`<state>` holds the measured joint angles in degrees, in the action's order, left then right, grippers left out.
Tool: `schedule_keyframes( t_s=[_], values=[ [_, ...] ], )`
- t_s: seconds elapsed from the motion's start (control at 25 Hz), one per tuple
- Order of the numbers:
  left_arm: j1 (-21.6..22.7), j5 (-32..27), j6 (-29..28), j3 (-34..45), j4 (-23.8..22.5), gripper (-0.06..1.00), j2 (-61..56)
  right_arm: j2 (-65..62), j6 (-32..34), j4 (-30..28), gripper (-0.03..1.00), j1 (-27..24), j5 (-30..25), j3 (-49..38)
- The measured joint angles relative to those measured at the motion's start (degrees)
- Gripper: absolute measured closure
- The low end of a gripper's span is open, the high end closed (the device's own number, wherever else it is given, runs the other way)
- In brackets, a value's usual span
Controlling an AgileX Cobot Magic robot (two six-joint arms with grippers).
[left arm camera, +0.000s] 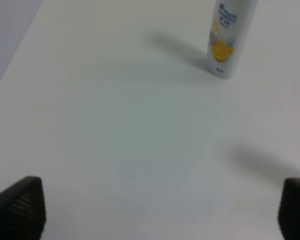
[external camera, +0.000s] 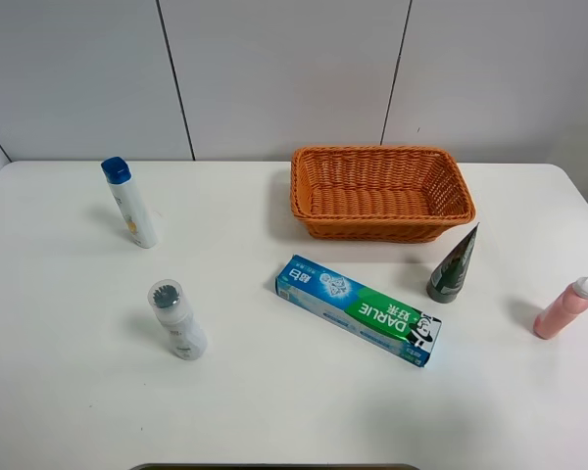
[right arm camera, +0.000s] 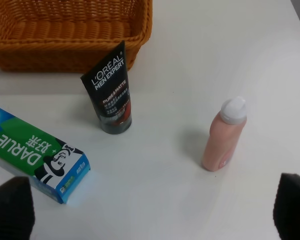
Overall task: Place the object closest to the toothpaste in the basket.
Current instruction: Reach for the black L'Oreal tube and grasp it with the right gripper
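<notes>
Left claw [left arm camera: 157, 206] and right claw [right arm camera: 151, 207] both gape wide, empty. The dark tube [external camera: 455, 266] stands on its cap right of frame centre, near the toothpaste box [external camera: 359, 309]; I reckon a glancing finger could topple it.

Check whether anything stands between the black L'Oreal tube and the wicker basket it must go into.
Nothing visible does. The tube stands in front of the near right corner of the basket. The toothpaste box and the pink bottle sit to either side, off that path.

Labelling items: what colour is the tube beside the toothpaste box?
Black tube, clearest in right wrist view.
</notes>
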<state>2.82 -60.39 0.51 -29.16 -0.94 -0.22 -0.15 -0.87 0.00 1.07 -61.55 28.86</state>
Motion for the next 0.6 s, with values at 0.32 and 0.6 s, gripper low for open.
schedule_keyframes(
  t_s=[0.32, 0.6],
  values=[
    [0.0, 0.0, 0.0, 0.0, 0.0, 0.00, 0.0, 0.0, 0.0, 0.0, -0.02, 0.0, 0.0, 0.0],
    [0.0, 0.0, 0.0, 0.0, 0.0, 0.00, 0.0, 0.0, 0.0, 0.0, -0.02, 0.0, 0.0, 0.0]
  ],
)
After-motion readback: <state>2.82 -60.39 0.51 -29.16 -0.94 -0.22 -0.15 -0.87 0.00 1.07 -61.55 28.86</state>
